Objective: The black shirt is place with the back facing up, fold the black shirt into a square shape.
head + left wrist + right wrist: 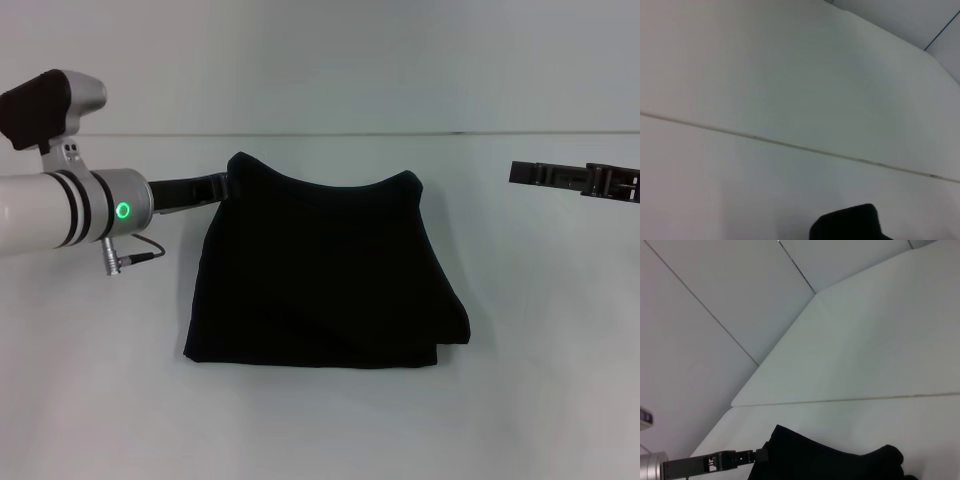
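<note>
The black shirt (320, 270) lies folded into a rough rectangle at the middle of the white table, plain black side up, with no print showing. Its two far corners stand up as small peaks. My left gripper (222, 185) reaches in from the left and its tip meets the shirt's far left corner. The right wrist view shows that gripper (757, 456) touching the shirt's edge (825, 460). The left wrist view shows only a black bump of the shirt (850, 225). My right gripper (515, 172) hovers at the far right, well apart from the shirt.
The white table (320, 430) runs wide on all sides of the shirt. A thin seam (320, 134) crosses it beyond the shirt. The left arm's silver wrist with a green light (123, 210) hangs over the table's left part.
</note>
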Controlling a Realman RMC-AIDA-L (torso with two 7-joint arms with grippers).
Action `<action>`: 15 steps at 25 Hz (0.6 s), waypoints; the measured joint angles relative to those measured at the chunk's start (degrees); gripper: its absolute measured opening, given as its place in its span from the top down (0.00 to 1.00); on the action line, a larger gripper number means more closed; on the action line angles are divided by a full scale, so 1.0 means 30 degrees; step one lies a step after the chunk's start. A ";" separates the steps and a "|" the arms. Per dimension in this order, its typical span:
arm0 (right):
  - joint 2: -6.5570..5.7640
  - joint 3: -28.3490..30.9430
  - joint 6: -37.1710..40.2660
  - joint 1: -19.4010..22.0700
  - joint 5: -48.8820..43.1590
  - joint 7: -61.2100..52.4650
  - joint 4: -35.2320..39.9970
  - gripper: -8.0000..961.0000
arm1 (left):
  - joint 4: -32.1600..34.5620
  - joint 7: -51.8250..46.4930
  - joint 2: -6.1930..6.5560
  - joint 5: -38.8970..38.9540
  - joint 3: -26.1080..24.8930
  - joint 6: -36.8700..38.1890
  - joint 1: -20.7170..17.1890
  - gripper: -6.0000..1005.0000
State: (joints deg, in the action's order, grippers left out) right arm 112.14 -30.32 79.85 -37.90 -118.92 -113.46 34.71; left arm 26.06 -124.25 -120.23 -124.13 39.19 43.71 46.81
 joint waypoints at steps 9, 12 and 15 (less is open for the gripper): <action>0.0000 0.0149 0.0164 -0.0084 0.0367 0.0896 0.0251 0.17 | 0.2382 -0.0283 0.0143 0.0080 -0.0035 0.1330 -0.1051 0.71; 0.0224 0.0169 0.0606 0.0127 0.1431 0.3094 0.0266 0.17 | 0.4520 -0.0169 0.0073 0.0631 -0.0145 0.3793 -0.2076 0.62; 0.0407 0.0185 0.0917 0.0328 0.2057 0.4597 0.0267 0.17 | 0.6403 0.1869 -0.0109 0.2098 -0.1203 0.7859 -0.3025 0.56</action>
State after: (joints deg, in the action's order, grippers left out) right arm 113.36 -29.77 82.60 -36.92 -112.75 -99.67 35.51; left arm 45.27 -118.64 -120.56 -117.83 35.59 67.29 37.73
